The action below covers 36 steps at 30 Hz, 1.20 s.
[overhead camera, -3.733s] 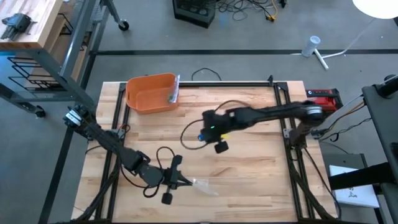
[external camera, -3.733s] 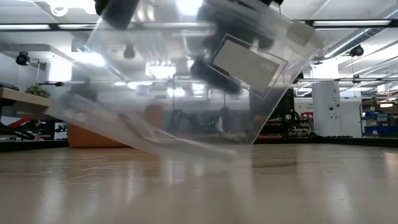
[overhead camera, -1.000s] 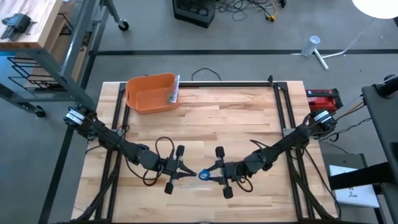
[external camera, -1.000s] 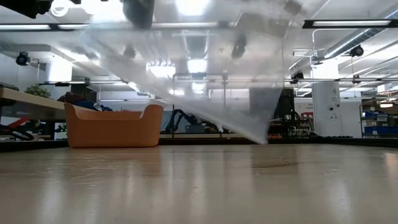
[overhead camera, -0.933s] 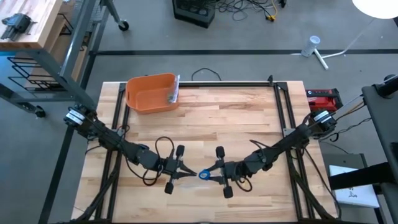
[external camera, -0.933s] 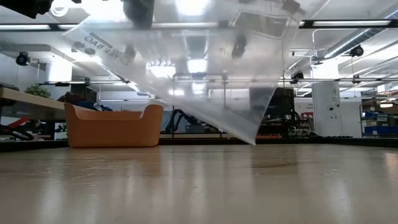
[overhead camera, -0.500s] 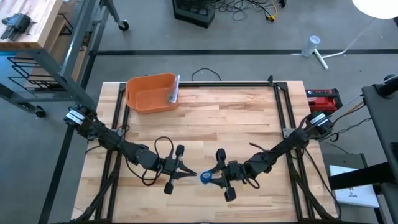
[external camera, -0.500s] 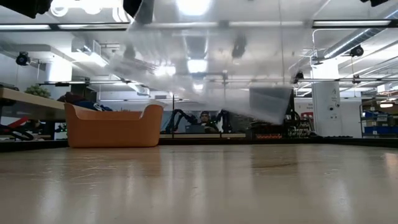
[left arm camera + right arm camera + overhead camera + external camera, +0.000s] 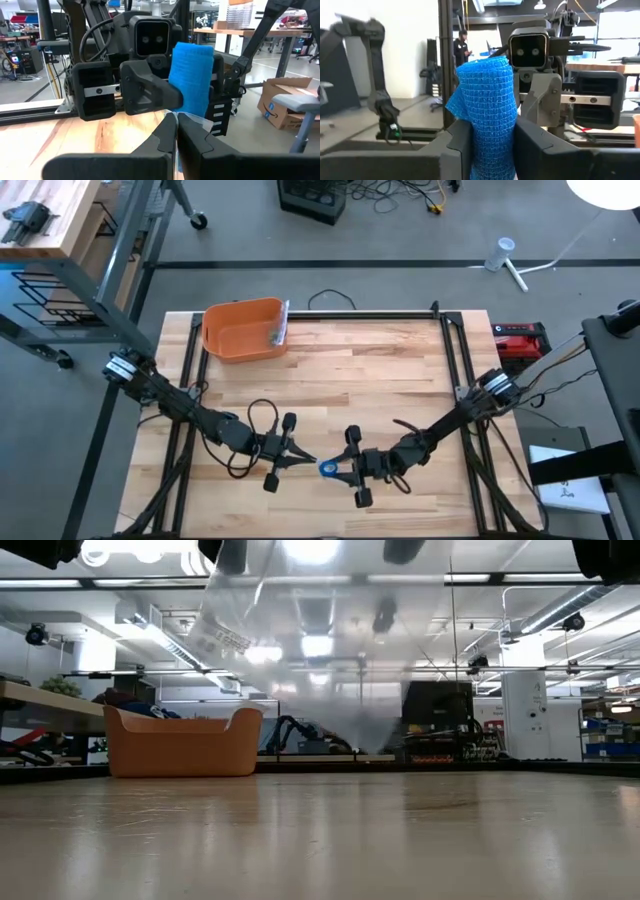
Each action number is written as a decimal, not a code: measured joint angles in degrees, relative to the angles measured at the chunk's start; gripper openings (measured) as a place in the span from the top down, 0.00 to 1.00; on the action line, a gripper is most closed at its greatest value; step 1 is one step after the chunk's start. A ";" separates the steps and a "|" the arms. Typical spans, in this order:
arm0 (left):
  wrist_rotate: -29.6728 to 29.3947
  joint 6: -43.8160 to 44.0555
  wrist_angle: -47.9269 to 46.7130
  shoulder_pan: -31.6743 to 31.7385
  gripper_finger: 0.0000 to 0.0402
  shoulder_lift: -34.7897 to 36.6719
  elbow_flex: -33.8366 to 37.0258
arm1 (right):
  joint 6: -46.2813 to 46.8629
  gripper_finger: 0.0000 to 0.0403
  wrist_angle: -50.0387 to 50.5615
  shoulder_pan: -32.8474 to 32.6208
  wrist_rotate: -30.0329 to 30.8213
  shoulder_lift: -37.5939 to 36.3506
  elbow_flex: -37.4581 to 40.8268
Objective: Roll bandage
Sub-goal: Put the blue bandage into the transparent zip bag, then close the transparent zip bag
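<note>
A blue bandage roll [image 9: 326, 469] hangs above the table's near middle, with my right gripper [image 9: 333, 469] shut on it. In the right wrist view the roll [image 9: 487, 100] stands upright between the fingers, and a loose flap [image 9: 453, 106] sticks out on one side. My left gripper [image 9: 300, 461] faces it from the table's left, shut on a clear plastic bag [image 9: 330, 660]. That bag shows in the low view, hanging from above. In the left wrist view the roll [image 9: 191, 75] sits just beyond my shut fingertips [image 9: 176, 120]. My left gripper pinches an edge of the clear bag [image 9: 191, 119] between its shut fingertips, coming level from the table's left. The bag hangs below, its lowest corner [image 9: 370, 748] clear of the table. My right gripper pinches the roll's curved sides [image 9: 470, 135] between its two fingers, coming about level from the table's right. The roll stands upright, rising above the fingers, lifted clear of the table.
An orange bin [image 9: 243, 330] stands at the table's far left, also in the low view [image 9: 180, 743]. Dark cables loop beside both arms. Black rails frame the table's left and right sides. A person [image 9: 462, 42] stands far off in the room.
My right gripper has gone up and toward the table's near edge with the blue roll, closer to my left gripper. The clear bag has swung and changed shape; its lowest corner now sits higher in the low view.
</note>
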<state>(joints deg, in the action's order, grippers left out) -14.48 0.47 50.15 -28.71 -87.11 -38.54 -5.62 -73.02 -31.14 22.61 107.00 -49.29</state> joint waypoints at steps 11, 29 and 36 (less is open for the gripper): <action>0.00 -1.58 1.55 -0.24 1.00 0.58 0.00 | -0.80 0.51 18.02 -1.25 1.95 -8.59 0.04; -6.32 -12.22 12.51 1.00 1.00 3.22 -2.55 | 8.57 0.25 46.62 -4.88 4.54 -36.06 0.03; -11.75 -14.47 11.58 1.13 1.00 7.38 -5.85 | 8.79 0.34 49.00 -7.36 11.52 -35.60 0.04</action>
<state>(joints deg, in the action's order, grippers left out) -26.23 -14.00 61.73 -27.58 -79.73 -44.40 3.18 -24.02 -38.50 34.13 71.40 -49.25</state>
